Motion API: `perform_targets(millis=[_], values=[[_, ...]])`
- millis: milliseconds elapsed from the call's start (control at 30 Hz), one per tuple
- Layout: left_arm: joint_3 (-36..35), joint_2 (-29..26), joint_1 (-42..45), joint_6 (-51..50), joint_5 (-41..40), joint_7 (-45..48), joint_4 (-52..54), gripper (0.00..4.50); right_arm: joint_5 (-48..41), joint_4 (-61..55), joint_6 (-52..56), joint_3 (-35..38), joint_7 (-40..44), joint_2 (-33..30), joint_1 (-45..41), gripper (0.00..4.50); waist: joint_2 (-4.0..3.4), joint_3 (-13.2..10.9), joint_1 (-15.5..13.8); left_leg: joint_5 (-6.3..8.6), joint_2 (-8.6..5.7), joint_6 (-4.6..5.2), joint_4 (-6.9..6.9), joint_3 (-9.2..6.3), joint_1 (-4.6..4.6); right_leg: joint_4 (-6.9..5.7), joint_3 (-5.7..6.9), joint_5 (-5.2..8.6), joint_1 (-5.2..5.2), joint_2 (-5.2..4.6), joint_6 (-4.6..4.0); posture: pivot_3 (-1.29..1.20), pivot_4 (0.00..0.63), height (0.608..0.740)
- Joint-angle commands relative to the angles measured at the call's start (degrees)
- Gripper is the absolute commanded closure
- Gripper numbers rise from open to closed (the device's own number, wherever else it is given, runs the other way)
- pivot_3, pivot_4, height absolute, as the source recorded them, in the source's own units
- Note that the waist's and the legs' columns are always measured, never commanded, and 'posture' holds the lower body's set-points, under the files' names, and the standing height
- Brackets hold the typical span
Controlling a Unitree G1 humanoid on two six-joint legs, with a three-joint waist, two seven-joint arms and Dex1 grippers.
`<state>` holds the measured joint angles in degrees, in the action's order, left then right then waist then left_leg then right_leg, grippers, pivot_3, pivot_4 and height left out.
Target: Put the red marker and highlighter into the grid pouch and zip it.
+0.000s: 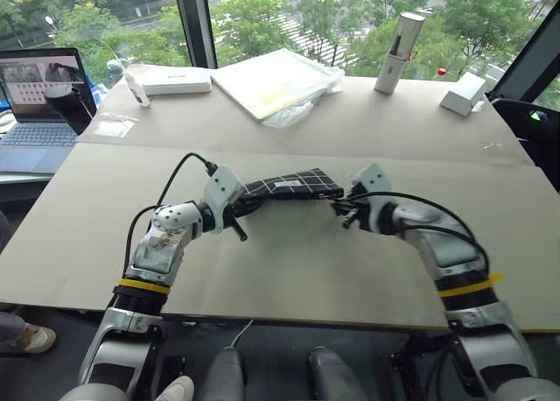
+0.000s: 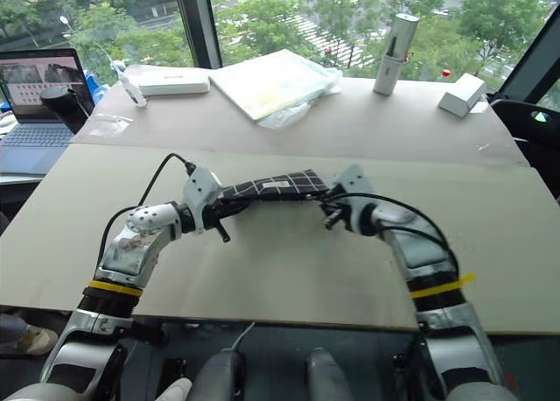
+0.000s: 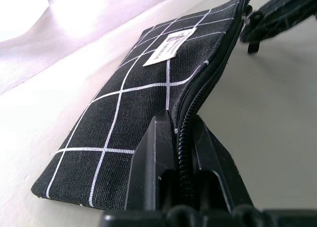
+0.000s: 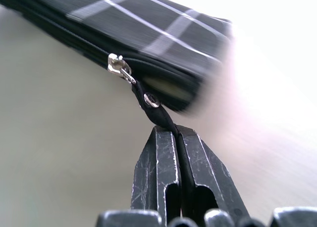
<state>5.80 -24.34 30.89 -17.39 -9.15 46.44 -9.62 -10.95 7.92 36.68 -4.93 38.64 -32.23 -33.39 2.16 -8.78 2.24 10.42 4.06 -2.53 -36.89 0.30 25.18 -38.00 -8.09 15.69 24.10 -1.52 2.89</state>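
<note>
The grid pouch (image 1: pixel 289 185), black with thin white lines and a small white label, hangs level just above the table between my two grippers. My left gripper (image 3: pixel 178 125) is shut on the pouch's left end, pinching its zipper edge. My right gripper (image 4: pixel 177 133) is shut on the black pull cord (image 4: pixel 151 105), which runs to the silver slider (image 4: pixel 117 66) near the pouch's right end. In the left wrist view the zipper teeth lie closed along the edge. The red marker and the highlighter are hidden.
The table (image 1: pixel 306 270) is covered with brown cardboard. At its far side lie a white box (image 1: pixel 175 83), a clear plastic packet (image 1: pixel 276 81), a silver cylinder (image 1: pixel 398 51) and a small white block (image 1: pixel 462 93). An open laptop (image 1: pixel 39 94) stands at the far left.
</note>
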Motion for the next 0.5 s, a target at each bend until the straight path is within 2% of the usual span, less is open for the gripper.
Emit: perform_targets(millis=[33,167,267,433,500], values=[[-0.92,-0.2,0.23,0.59,-0.56,-0.48,2.42,4.5,0.09,1.9,-1.53,4.74,-0.35,-3.18,-0.3,4.46,0.0,0.0,0.28,0.0,0.0,0.0,0.02,-0.01,0.0,0.0,0.0,0.0,0.0,0.0,0.0,0.0,0.15,0.74],[-0.8,0.04,0.54,0.9,-0.49,-0.44,1.81,4.5,-1.4,2.2,-1.86,5.86,-0.01,-3.0,0.04,4.46,0.0,0.0,0.35,0.0,-0.01,0.0,0.03,-0.03,0.0,0.02,-0.02,0.0,-0.01,0.0,0.0,0.0,0.15,0.74],[-0.68,0.35,1.28,1.5,-0.44,-0.34,0.93,4.5,-5.48,-2.12,1.51,5.07,3.23,-1.53,2.34,3.73,0.0,0.0,0.2,0.0,-0.02,0.0,0.02,-0.05,0.0,0.02,-0.01,0.0,-0.03,-0.01,0.0,0.0,0.15,0.74],[0.05,1.63,2.4,3.98,-0.33,0.63,-1.07,4.5,-10.14,-5.12,6.16,6.62,5.87,-0.62,4.07,2.02,0.0,0.0,0.03,0.0,-0.06,0.0,-0.01,-0.06,0.0,0.01,-0.01,0.0,-0.06,-0.03,0.01,0.0,0.15,0.74],[0.7,2.18,2.62,5.0,-0.14,1.29,-1.79,4.5,-12.74,-6.17,8.97,7.94,8.24,-2.42,5.24,1.37,0.0,0.0,-0.04,0.0,-0.07,0.0,-0.01,-0.06,0.0,0.02,-0.02,0.0,-0.06,-0.03,0.01,0.0,0.15,0.74]])
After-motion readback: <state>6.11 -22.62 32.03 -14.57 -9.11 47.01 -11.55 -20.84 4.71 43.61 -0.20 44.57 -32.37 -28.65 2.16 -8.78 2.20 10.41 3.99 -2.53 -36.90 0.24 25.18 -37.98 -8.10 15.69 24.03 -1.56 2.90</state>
